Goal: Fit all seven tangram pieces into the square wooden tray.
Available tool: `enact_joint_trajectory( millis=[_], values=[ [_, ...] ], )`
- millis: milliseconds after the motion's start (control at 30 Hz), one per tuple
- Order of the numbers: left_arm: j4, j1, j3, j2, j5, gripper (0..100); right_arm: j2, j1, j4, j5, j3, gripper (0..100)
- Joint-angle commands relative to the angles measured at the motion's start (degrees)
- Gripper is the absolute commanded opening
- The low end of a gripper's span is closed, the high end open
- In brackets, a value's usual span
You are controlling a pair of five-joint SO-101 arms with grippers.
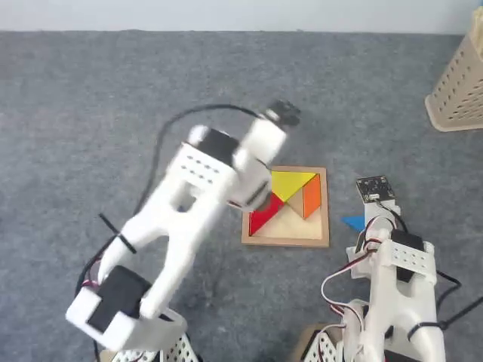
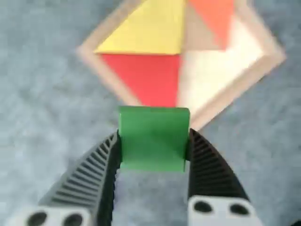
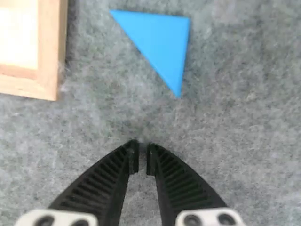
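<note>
Found left gripper (image 2: 154, 135) clamped on green square piece (image 2: 153, 141), ribbed fingers (image 2: 101, 165) pressed flat against two opposite edges. Judged the piece lifted off grey carpet (image 1: 90, 98), though unable to confirm clearance. Located, just beyond the piece, the nearest corner of square wooden tray (image 1: 290, 241), set cornerwise to the gripper. Recorded inside, in order outward: red triangle (image 2: 148, 77), yellow triangle (image 2: 146, 33) touching it along one seam, tan piece, orange piece (image 2: 214, 16) at the far side with outline cut off. Noted bare tray floor (image 2: 218, 70) beside the red triangle, on the side toward the right arm; judged this the target, ahead of the gripper and offset toward that side. Noted green edges parallel to the red-yellow seam and cornerwise to the rim; no long axis to speak of, being square. Unable to check fit from the high view owing to left arm across the tray's side and the held piece. Found right gripper (image 3: 139, 153) closed on nothing, tips on or just above carpet, cannot tell which; beyond it, blue triangle (image 3: 157, 40) flat on carpet, just outside the tray rim, nearer this arm. Counted six pieces
</note>
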Motion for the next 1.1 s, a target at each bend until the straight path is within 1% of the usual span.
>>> enact_joint_trajectory(
  millis=[0,100,367,467,567,833,1067],
  values=[
    [-7.5,4.0,2.2,-0.4,4.0,6,-1.2,1.1,-2.1,0.9,0.6,5.5],
    [-10.0,6.6,2.9,2.7,6.2,6,-1.2,1.1,-2.1,0.9,0.6,5.5],
    [-12.0,10.9,2.9,6.4,6.7,7,-1.2,1.0,-2.1,1.0,0.6,5.5],
    [-12.0,10.9,2.9,6.4,6.9,12,-1.2,1.0,-2.1,1.0,0.6,5.5],
    [-11.8,10.7,2.9,6.4,9.1,16,-1.2,1.0,-2.1,1.0,0.6,5.5],
    [-11.1,10.8,2.8,6.4,9.5,17,-1.2,1.0,-2.1,1.0,0.6,5.5],
    [-10.4,10.3,2.8,6.3,10.3,29,-1.2,1.0,-2.1,1.0,0.6,5.5]
  ],
)
